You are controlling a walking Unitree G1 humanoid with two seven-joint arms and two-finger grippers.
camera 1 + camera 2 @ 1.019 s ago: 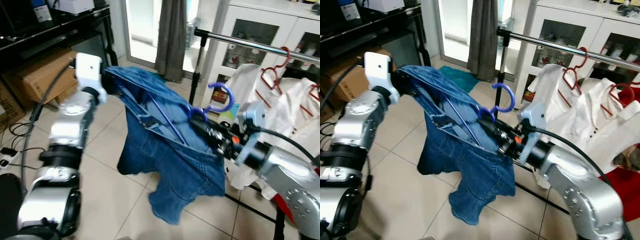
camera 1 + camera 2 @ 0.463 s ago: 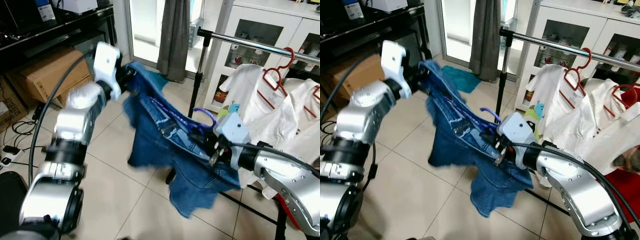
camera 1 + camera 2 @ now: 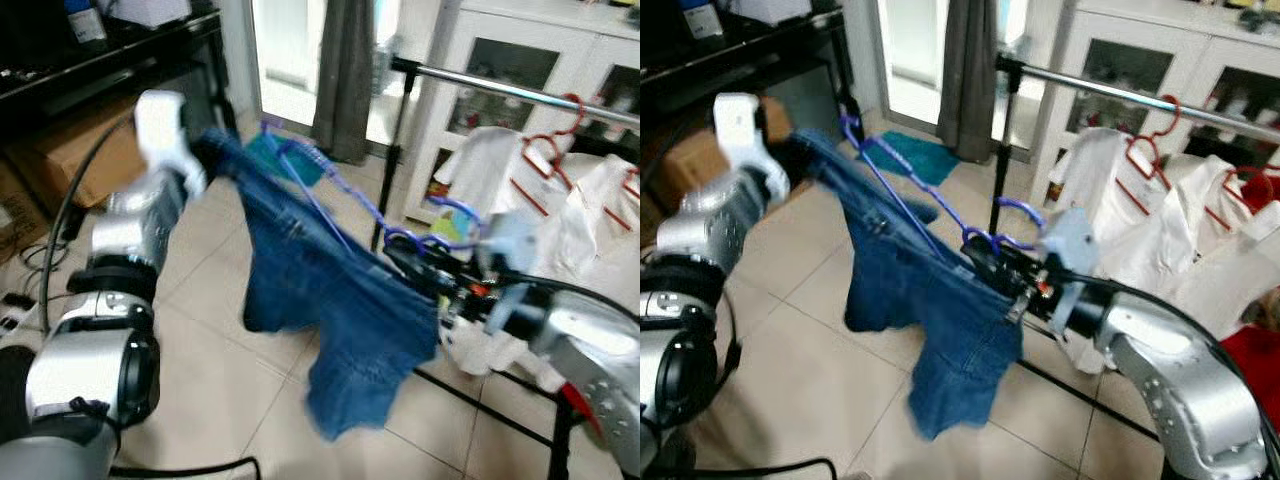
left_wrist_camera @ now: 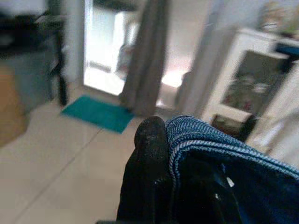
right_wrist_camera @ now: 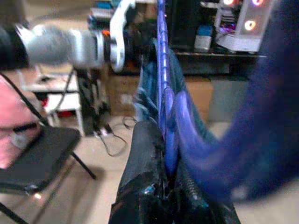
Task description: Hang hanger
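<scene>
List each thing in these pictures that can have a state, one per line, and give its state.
Blue hanger: held at the neck, hook not on the rail.
Jeans: draped on the hanger, stretched between both arms.
Left end effector: shut on the jeans.
Right end effector: shut on the blue hanger.
Clothes rail: holds hung shirts.
White shirts: hanging on red hangers.

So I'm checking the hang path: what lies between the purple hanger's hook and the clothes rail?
In the left eye view, a white shirt hangs between the hanger's hook and the clothes rail; the white cabinet shows behind, with more white shirts farther along.
</scene>
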